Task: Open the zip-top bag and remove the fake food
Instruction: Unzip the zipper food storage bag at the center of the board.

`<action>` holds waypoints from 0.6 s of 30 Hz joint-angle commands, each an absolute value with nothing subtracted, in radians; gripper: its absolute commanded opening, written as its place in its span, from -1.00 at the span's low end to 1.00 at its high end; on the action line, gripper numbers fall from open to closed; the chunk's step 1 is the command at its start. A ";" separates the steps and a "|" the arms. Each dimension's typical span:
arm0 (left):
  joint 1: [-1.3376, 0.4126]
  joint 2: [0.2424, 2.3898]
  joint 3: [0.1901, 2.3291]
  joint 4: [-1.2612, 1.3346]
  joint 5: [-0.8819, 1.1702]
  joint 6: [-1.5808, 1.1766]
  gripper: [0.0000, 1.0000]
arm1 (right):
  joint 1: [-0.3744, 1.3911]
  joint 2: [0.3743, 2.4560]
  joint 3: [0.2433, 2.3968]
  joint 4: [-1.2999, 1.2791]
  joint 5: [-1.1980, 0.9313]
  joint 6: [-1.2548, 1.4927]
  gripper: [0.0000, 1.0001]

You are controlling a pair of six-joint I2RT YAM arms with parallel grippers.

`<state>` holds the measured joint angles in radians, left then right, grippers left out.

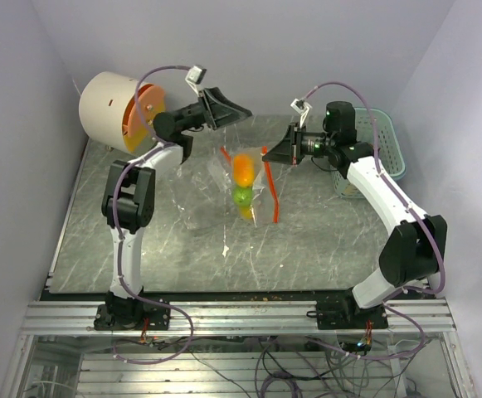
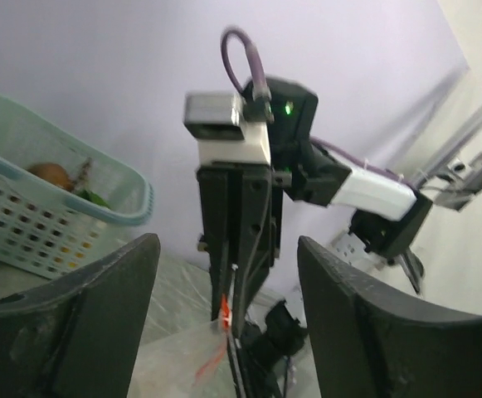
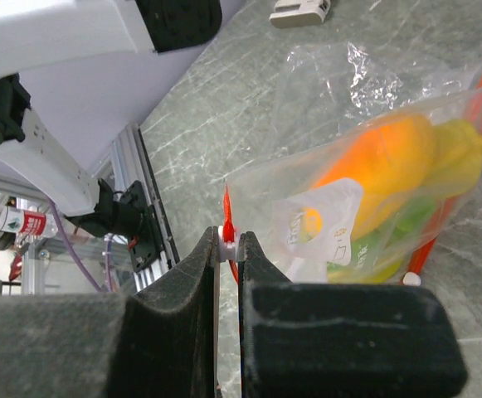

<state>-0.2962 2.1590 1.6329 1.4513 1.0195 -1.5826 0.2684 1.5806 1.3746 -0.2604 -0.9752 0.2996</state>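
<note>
Past the near aluminium rail (image 1: 224, 315), grey marbled worktop (image 1: 323, 249) runs back to lavender walls (image 1: 265, 50). Mid-worktop the zip-top bag (image 1: 224, 186) — fake food (image 1: 242, 172) inside — is clamped at its red zip strip (image 1: 273, 199) by the right pincer (image 1: 267, 155); the left pincer (image 1: 236, 116) stands jaws apart beside it, teal basket (image 1: 387, 153) beyond.

A teal basket (image 1: 394, 141) sits far right on the grey table (image 1: 307, 240); a cream drum (image 1: 108, 108) sits far left.
</note>
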 commanded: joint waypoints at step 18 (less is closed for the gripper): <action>-0.448 2.124 1.505 1.729 1.195 -1.543 -0.13 | 0.262 1.618 1.463 -0.191 -0.985 0.364 -1.00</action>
<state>-0.4423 2.1586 1.5318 1.4517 1.1427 -1.5467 0.2676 1.6154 1.4345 -0.2413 -0.9813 0.3458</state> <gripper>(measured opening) 0.491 0.054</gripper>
